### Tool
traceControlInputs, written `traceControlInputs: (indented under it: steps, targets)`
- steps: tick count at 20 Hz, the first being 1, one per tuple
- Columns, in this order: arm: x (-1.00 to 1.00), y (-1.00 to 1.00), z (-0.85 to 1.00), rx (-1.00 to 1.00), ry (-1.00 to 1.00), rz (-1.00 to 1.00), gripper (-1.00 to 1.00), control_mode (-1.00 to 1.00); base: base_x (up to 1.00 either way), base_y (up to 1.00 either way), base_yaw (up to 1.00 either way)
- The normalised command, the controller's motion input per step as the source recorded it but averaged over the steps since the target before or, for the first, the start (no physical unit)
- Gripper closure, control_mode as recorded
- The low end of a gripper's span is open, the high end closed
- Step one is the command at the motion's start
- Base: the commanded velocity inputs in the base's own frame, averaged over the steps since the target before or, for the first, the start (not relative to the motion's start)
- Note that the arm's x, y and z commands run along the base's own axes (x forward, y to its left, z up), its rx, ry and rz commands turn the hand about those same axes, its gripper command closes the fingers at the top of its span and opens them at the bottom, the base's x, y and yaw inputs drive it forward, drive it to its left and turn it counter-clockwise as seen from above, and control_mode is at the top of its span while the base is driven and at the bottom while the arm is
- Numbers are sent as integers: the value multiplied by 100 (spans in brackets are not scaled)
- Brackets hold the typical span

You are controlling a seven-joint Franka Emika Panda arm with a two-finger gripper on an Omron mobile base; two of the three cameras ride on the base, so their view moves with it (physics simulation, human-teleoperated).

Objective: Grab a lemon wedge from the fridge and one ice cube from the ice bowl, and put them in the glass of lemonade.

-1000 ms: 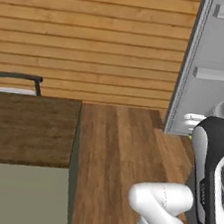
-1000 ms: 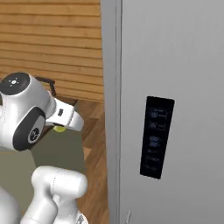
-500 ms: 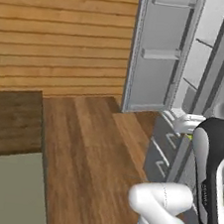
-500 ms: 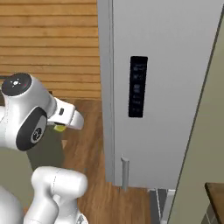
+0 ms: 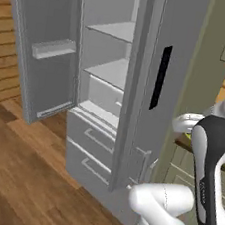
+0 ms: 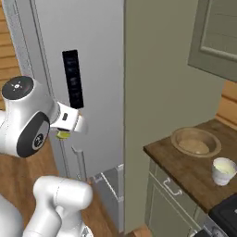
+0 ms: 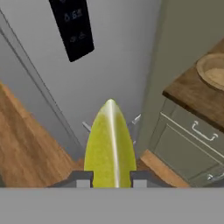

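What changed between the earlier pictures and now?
The base has swung round: wood wall and dark table left view; the open fridge, counter, ice bowl and glass of lemonade came in. Unchanged: the gripper still holds the lemon wedge.

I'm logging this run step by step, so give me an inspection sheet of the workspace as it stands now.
Surface: wooden counter, right of the fridge.
Job's things: lemon wedge held in the tool; fridge, left door open, shelves bare; ice bowl and glass of lemonade on the counter, apart.
Clutter: nothing seen.
Grippers: tool shut on the wedge, in front of the fridge.
Cables: nothing seen.
Surroundings: wood floor, green cabinets.
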Motion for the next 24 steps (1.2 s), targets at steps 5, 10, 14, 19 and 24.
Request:
traceControlInputs:
  steps: [5,10,14,19,24]
  targets:
    - [0,0,0,0,0,0,100,100,12,-54,-80]
    - [0,0,0,0,0,0,100,100,18,-62,-76]
    - [0,0,0,0,0,0,100,100,60,-55,-63]
    - [0,0,0,0,0,0,100,100,90,-10,-23]
    - [0,0,0,0,0,0,100,100,31,-16,-13]
